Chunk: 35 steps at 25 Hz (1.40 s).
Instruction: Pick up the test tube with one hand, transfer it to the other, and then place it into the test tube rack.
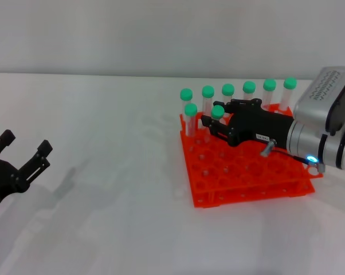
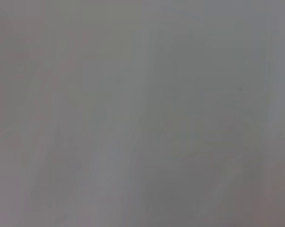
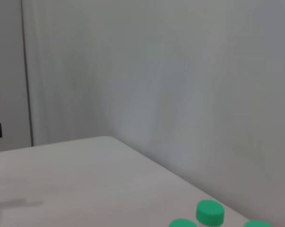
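Note:
The orange-red test tube rack (image 1: 247, 177) stands right of centre in the head view. Several green-capped test tubes stand in its far rows, e.g. one (image 1: 207, 100). My right gripper (image 1: 217, 117), black with a white label, reaches in from the right over the rack. Its fingers are opening around one upright test tube (image 1: 218, 112) near the rack's far left part. The lower part of that tube is hidden behind a finger. My left gripper (image 1: 26, 142) is open and empty at the far left. Green caps (image 3: 209, 213) show in the right wrist view.
The rack sits on a white table (image 1: 104, 189) with a pale wall behind. The left wrist view shows only a plain grey surface (image 2: 142, 113). Open table lies between the left gripper and the rack.

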Each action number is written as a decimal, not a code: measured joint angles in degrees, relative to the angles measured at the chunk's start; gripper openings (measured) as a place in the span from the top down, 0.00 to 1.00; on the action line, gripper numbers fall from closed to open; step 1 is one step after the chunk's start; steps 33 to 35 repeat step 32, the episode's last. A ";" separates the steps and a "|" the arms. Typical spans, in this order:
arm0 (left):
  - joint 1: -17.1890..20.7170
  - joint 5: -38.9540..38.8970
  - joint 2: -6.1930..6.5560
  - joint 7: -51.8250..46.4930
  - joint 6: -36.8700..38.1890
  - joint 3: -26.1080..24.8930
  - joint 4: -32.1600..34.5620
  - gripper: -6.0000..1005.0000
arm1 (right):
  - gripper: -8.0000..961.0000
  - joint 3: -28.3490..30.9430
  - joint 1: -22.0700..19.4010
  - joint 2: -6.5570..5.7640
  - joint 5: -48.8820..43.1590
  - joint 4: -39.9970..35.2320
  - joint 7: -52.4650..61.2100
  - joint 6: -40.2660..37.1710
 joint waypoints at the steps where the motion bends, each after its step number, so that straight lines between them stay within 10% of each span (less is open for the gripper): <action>1: 0.00 0.00 0.00 0.00 0.00 0.00 0.00 0.11 | 0.70 0.14 -0.13 0.00 0.10 -0.04 -0.01 -0.22; 11: -0.21 -0.82 0.09 0.00 -0.09 -0.01 -0.05 0.11 | 0.31 4.58 -5.51 -0.44 0.34 -2.42 -0.08 -8.29; 23: -0.48 -10.10 0.21 0.00 -0.09 -0.09 -0.96 0.11 | 0.31 19.91 -21.80 -0.61 0.48 -1.15 -11.40 -31.65; 35: -1.22 -15.00 0.00 0.00 -0.22 -0.09 -0.38 0.11 | 0.31 27.33 -22.32 -0.61 9.69 20.23 -25.00 -43.36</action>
